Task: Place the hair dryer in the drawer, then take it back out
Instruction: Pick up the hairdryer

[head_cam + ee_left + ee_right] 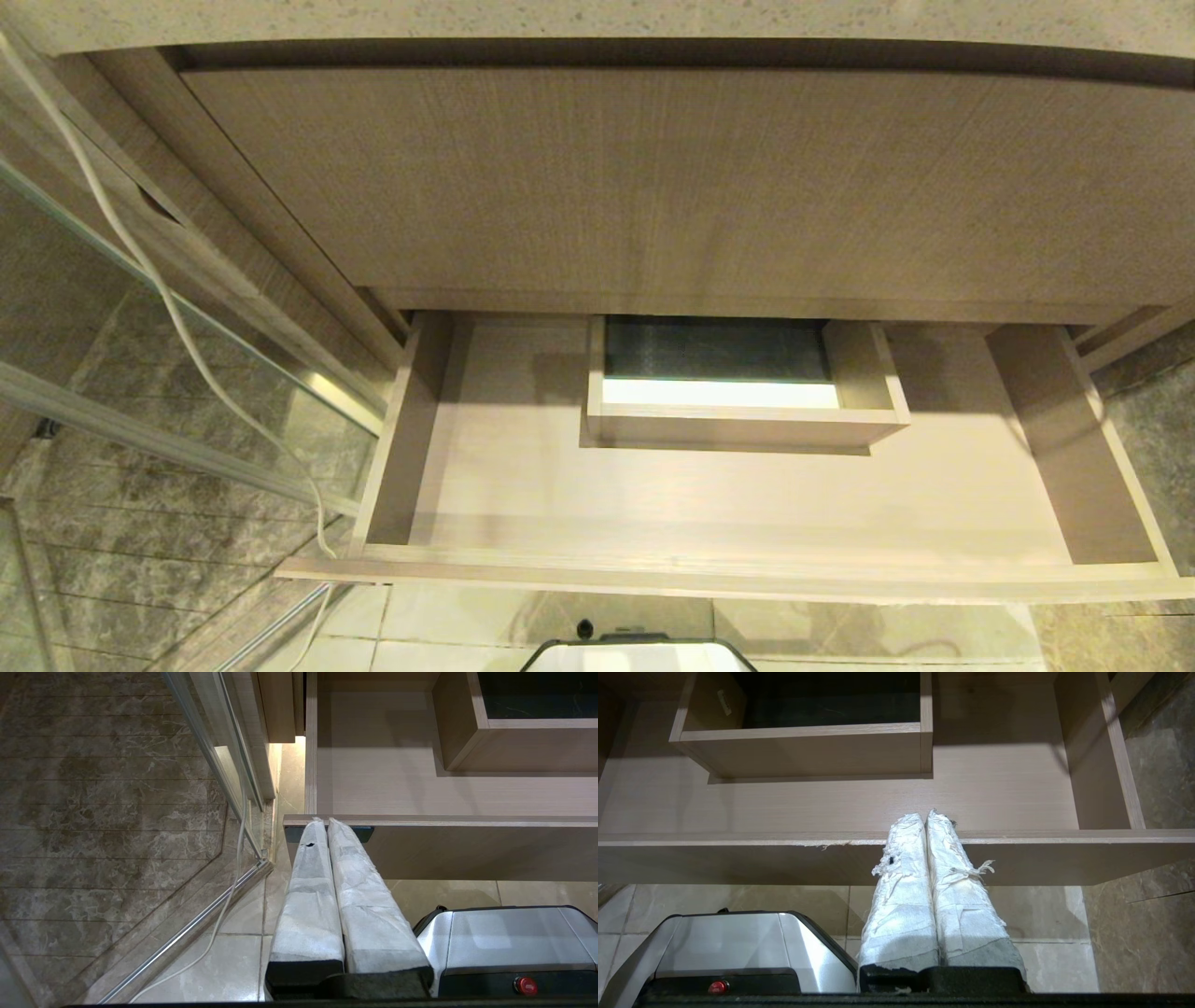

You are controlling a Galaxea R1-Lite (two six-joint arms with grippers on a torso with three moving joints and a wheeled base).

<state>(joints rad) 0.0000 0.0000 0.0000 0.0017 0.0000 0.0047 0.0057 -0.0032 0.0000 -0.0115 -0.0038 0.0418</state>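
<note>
The drawer (709,574) stands pulled out below a taller wood-grain panel, light-brown and shallow, with a boxed cut-out (738,425) at mid-back; nothing lies on its floor. The hair dryer is out of view. My left gripper (325,822) is shut and empty, its white-wrapped fingers pressed together just before the drawer's (467,847) front panel near its left end. My right gripper (924,815) is shut and empty too, its tips over the drawer's (738,858) front edge towards the right. Neither arm shows in the head view.
A white cord (168,299) hangs down a glass shower partition (140,439) left of the drawer and trails on the tiled floor (224,914). My silver base (504,938) sits on the floor under the drawer front. A stone countertop edge (597,19) runs above.
</note>
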